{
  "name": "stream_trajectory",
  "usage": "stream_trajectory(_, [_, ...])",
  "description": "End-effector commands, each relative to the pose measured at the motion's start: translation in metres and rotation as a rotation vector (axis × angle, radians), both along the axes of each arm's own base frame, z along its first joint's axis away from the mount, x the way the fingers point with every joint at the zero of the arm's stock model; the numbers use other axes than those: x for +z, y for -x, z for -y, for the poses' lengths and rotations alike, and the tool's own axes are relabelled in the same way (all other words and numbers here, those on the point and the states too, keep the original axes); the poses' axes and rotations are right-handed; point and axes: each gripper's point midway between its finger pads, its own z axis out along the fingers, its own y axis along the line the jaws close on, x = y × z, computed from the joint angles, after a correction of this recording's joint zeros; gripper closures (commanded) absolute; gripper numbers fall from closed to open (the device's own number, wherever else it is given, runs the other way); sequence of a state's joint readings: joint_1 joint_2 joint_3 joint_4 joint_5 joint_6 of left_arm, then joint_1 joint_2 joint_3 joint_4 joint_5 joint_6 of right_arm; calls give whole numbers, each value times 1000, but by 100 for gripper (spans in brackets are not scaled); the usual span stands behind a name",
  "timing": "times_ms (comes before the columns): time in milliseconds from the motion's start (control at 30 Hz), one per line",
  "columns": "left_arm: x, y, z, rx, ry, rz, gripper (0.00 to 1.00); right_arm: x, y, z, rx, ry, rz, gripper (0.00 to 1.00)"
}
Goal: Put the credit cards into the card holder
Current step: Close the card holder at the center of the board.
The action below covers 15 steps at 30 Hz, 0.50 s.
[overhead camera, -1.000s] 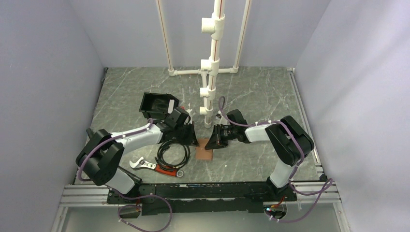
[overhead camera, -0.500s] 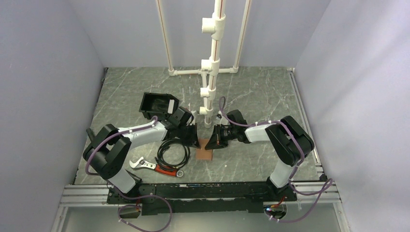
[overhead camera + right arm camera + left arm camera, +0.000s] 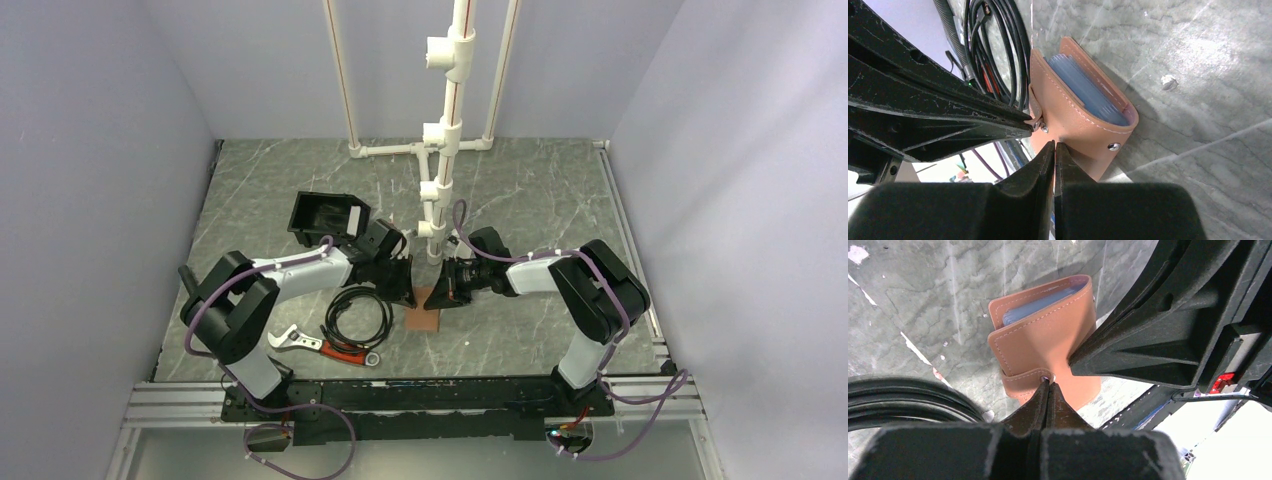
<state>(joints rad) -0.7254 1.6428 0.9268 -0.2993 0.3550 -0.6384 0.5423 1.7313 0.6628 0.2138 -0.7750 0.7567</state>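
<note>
Although folded over, the card holder is not yet fastened: it lies flat on the grey marbled table between the two grippers, cover uppermost. Contents: a stack of pale blue-grey leaves, taken to be the credit cards, edges showing at the open mouth of the fold; count not determinable. Closure: strap at the holder's left edge, snap stud bare on the cover. Left gripper: jaws closed together, tips touching the strap at its snap; whether any leather is nipped between them cannot be told. Right gripper: jaws closed together, holding nothing, tips bearing on the cover from the holder's right. Step in hand, as judged: securing the filled holder. Handling advice: keep the right tips pressing the cover flat so the fold neither springs open nor slides, draw the strap over squarely, and press its snap straight down onto the stud. Further out: black cable coil just left of the holder; red-handled wrench left of it and nearer the arm bases; white pipe stand just beyond; black open-topped bin beyond and left, contents not discernible.
</note>
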Motion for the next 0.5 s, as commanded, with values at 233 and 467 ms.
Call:
stream_trajectory(233, [-12, 18, 22, -112, 22, -24, 100, -21, -2, 5, -38, 109, 10, 94])
stream_trajectory(467, [-14, 24, 25, -139, 20, -35, 100, -24, -1, 5, -33, 111, -1, 94])
